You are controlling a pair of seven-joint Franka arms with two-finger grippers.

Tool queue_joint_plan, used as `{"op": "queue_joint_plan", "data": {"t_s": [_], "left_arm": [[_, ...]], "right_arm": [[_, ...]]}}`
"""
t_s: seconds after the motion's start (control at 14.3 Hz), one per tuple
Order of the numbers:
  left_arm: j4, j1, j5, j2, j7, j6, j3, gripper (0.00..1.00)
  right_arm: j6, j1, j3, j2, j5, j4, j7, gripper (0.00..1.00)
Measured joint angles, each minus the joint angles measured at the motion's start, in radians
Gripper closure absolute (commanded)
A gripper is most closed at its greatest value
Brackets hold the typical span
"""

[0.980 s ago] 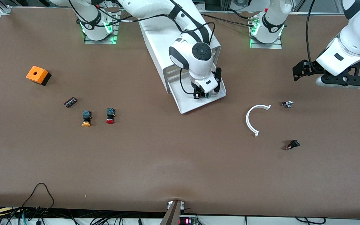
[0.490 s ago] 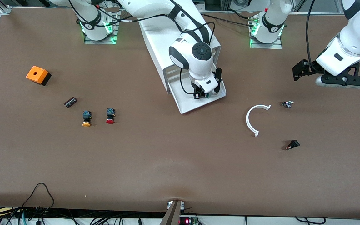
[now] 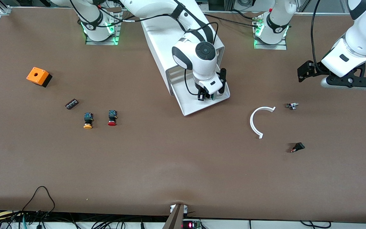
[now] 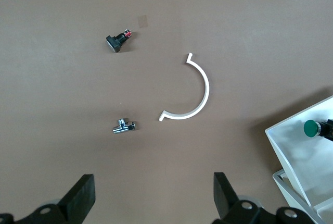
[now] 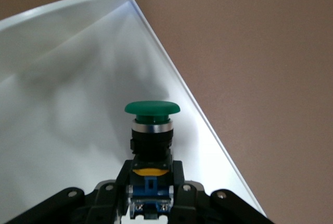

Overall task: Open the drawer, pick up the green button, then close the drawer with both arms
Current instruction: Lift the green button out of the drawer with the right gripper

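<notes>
Barely shifted since a second ago, the right gripper (image 3: 206, 97) now clamps the green-capped push button (image 5: 152, 130) inside the pulled-out white tray drawer (image 3: 192, 108) — lift straight up, clearing its rim. Left gripper (image 4: 151, 195), over bare table, waits spread wide.

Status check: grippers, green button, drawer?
Right gripper shut on green button in the open drawer. Left gripper open, waiting over the table near the white arc. Nothing blocking the lift.
</notes>
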Motion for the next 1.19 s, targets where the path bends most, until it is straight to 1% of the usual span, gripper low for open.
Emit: {"op": "queue_joint_plan", "data": {"t_s": [0.28,0.42,0.63,0.84,0.98,1.19], "left_arm": [[0.000,0.000,0.000,0.000,0.000,0.000,0.000,0.00],[0.000,0.000,0.000,0.000,0.000,0.000,0.000,0.00],[0.000,0.000,0.000,0.000,0.000,0.000,0.000,0.00],[0.000,0.000,0.000,0.000,0.000,0.000,0.000,0.00],[0.000,0.000,0.000,0.000,0.000,0.000,-0.001,0.00],[0.000,0.000,0.000,0.000,0.000,0.000,-0.001,0.00]], "right_arm": [[-0.008,0.000,-0.003,-0.009,0.000,0.008,0.000,0.93],[-0.021,0.000,-0.010,-0.028,0.000,0.014,0.000,0.93],[-0.073,-0.004,-0.033,-0.102,0.000,0.026,0.001,0.93],[-0.108,-0.034,-0.046,-0.185,0.000,0.027,0.005,0.93],[-0.128,-0.052,-0.069,-0.212,0.000,0.026,0.034,0.93],[-0.142,-0.061,-0.117,-0.213,0.003,0.015,0.106,0.93]]}}
